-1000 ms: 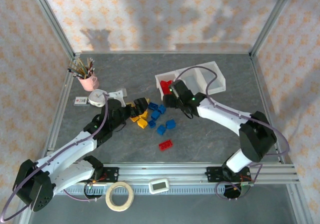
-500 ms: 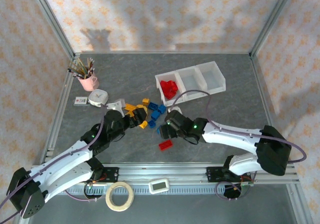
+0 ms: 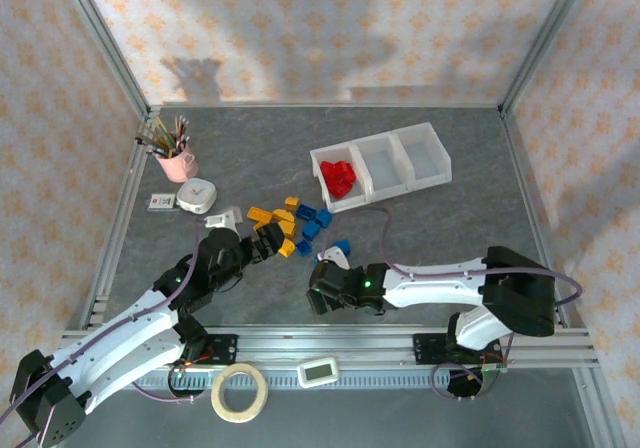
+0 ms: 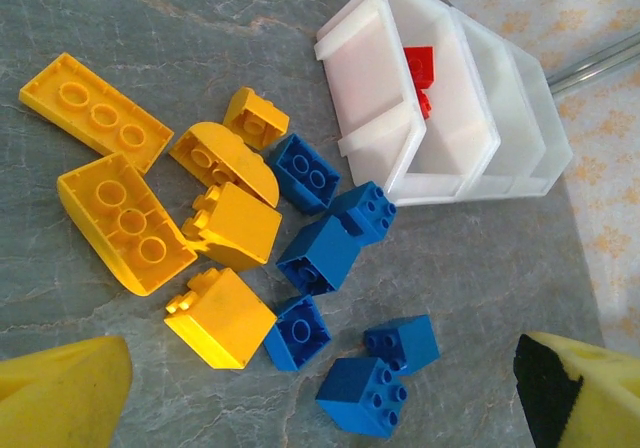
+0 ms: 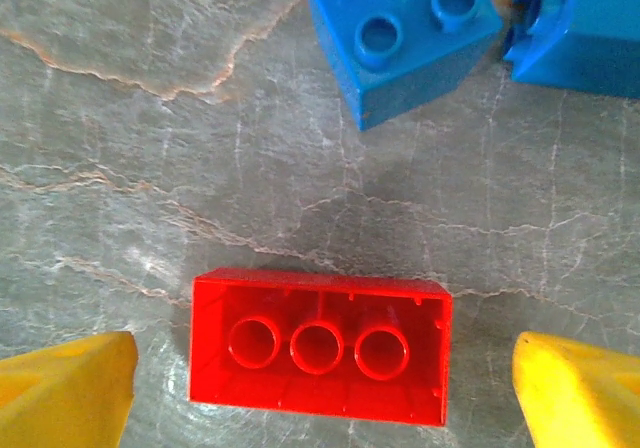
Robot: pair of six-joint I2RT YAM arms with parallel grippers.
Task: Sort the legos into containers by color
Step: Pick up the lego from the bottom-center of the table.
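The containers, three joined white bins, stand at the back right; the leftmost holds red legos. Loose yellow legos and blue legos lie mid-table. My right gripper is low over the table, open, and hides the brick below it from above. In the right wrist view a red brick lies upside down between the spread fingertips, untouched. My left gripper is open just near-left of the pile. Its wrist view shows blue bricks and yellow bricks ahead, with the containers beyond.
A pink cup of pencils and a white round object sit at the back left. Two blue bricks lie just beyond the red one. A tape roll and a white timer rest on the front rail.
My right arm swung back from the bins to the near middle, dropped low over the red brick and opened wider. My left arm drew back a little toward the near left.
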